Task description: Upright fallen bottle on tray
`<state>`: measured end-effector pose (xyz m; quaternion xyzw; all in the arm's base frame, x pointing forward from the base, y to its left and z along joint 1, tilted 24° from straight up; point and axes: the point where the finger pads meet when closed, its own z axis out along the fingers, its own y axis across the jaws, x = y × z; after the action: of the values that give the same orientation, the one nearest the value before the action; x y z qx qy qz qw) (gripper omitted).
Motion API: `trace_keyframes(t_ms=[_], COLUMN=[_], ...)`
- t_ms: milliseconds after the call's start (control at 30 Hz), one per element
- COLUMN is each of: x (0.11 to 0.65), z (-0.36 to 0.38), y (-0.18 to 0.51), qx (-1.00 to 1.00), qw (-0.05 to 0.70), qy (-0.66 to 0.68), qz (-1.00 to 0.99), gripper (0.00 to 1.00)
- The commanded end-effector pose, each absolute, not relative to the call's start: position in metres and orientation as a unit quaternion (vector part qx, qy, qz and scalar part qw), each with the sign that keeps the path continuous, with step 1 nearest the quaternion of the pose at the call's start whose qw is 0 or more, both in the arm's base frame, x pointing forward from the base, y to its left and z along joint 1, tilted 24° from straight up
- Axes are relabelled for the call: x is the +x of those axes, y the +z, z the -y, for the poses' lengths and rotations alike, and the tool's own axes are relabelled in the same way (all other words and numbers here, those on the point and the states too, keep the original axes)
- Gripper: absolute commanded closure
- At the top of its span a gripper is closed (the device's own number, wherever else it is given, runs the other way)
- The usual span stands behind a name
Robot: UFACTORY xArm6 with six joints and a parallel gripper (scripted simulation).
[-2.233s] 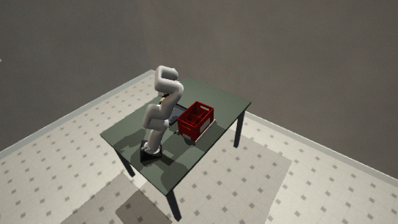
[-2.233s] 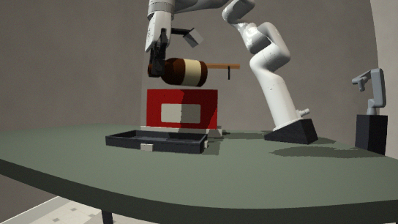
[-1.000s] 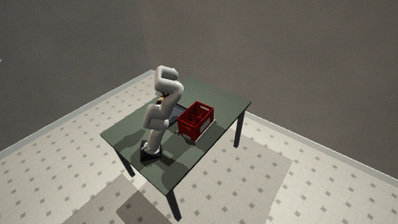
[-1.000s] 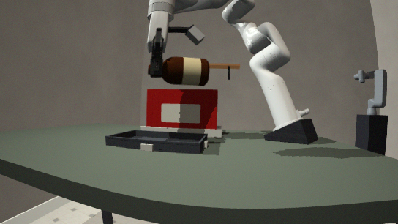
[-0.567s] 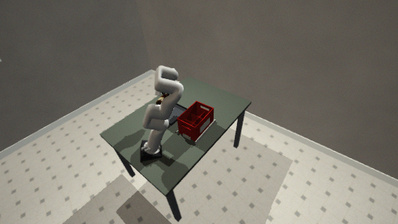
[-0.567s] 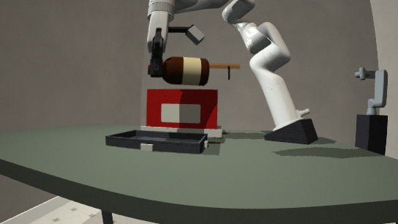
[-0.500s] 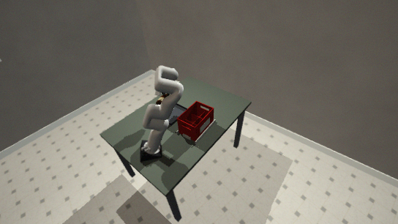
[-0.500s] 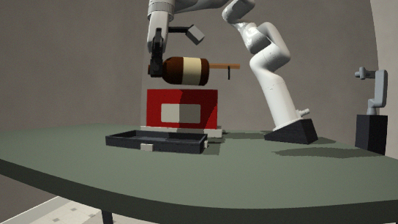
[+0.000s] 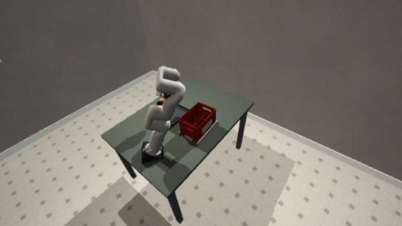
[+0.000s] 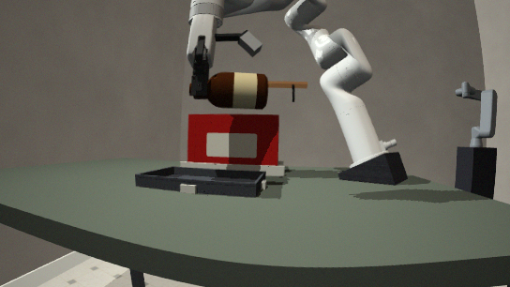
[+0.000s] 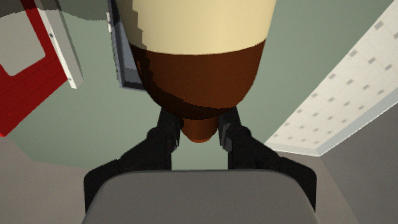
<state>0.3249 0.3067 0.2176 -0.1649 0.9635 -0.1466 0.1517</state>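
My gripper (image 10: pixel 199 75) is shut on the neck of the brown bottle (image 10: pixel 236 90), which has a cream label. The bottle hangs level in the air, high above the dark tray (image 10: pixel 201 181) on the table. In the wrist view the two black fingers clamp the bottle's neck, and the brown shoulder and cream label (image 11: pixel 200 45) fill the top. An edge of the tray (image 11: pixel 120 55) shows beside the bottle. In the top view the arm hides the bottle and most of the tray (image 9: pixel 179 113).
The red crate (image 10: pixel 232 140) stands on a pale base just behind the tray; it also shows in the top view (image 9: pixel 197 120) and in the wrist view (image 11: pixel 25 75). The arm's base (image 10: pixel 373 170) is to the right. A camera stand (image 10: pixel 477 150) sits at the far right.
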Motion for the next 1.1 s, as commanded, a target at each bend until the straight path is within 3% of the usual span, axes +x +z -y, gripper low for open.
trace_keyframes(t_ms=[0,1067], x=[0.3253,0.3253], z=[-0.3078,-0.3078], y=[0.2192,0.2193], qx=[-0.138,-0.072], qw=[0.157,0.167], qy=[-0.141,-0.130], qz=[-0.968,-0.975], gripper=[1.00,1.00])
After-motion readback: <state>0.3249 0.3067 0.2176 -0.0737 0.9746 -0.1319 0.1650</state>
